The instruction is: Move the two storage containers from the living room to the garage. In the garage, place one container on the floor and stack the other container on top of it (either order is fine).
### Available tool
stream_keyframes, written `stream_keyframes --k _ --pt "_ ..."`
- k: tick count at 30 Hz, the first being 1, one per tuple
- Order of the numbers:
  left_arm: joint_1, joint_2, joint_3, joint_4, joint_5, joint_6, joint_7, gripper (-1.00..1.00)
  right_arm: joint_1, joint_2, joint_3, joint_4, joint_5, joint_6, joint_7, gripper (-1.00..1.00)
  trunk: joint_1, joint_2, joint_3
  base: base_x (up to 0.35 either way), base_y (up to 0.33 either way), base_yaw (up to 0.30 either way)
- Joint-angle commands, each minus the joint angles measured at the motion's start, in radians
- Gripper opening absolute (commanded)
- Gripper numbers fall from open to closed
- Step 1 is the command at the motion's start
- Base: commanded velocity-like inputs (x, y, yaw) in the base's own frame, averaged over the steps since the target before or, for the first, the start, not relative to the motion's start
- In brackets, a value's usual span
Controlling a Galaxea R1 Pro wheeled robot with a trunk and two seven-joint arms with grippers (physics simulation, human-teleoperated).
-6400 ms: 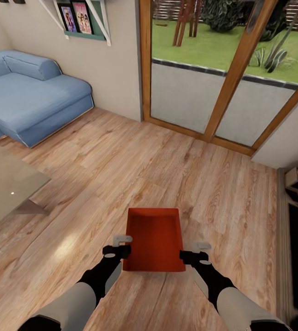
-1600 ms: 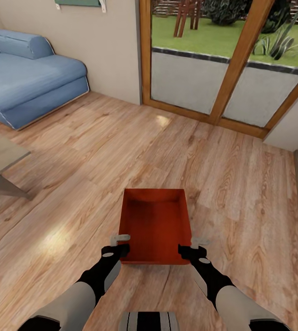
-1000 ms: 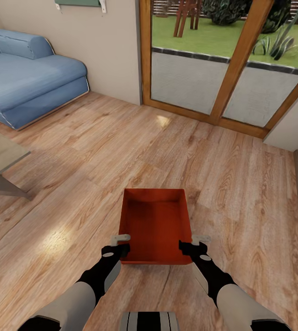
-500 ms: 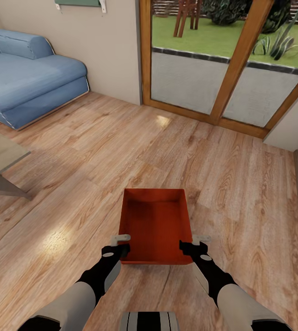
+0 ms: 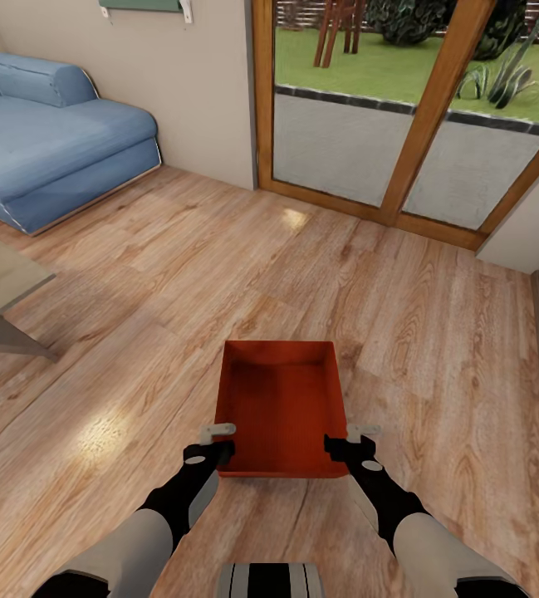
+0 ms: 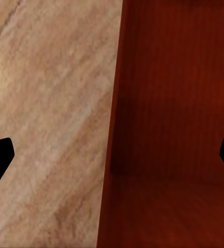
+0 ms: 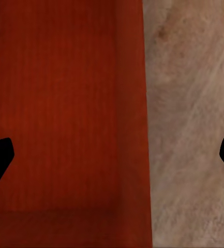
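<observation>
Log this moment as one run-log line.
room: living room | storage container: on wood floor, empty | left gripper: open, astride left wall | right gripper: open, astride right wall | phase: pre-grasp

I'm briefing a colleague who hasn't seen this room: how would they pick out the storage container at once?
Start at the wood-framed glass doors and come down the wood plank floor toward the robot. The storage container lies between the left gripper and right gripper: an open orange-red rectangular bin, the only red thing there.
</observation>
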Motion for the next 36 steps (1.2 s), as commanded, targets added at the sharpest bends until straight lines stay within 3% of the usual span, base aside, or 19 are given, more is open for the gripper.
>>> stream_keyframes --k 1,7,31,36 --pt "0.0 0.001 -0.008 -0.002 0.01 0.005 0.008 1.0 0.0 0.001 0.0 0.001 0.013 -0.002 -0.003 1.0 0.0 0.0 -0.001 0.0 0.0 0.0" --pt "0.0 0.001 -0.007 -0.002 0.01 0.005 0.007 1.0 0.0 0.001 0.0 0.001 0.031 -0.001 -0.001 1.0 0.0 0.0 -0.001 0.0 0.0 0.0" --pt "0.0 0.001 -0.004 -0.002 0.01 0.003 0.008 1.0 0.0 -0.001 0.0 0.013 0.03 -0.001 -0.001 1.0 0.0 0.0 -0.001 0.0 0.0 0.0" --pt "0.0 0.001 -0.004 -0.002 0.01 0.003 0.008 1.0 0.0 -0.017 -0.001 0.013 0.029 -0.001 -0.001 1.0 0.0 0.0 -0.001 0.0 0.0 0.0"
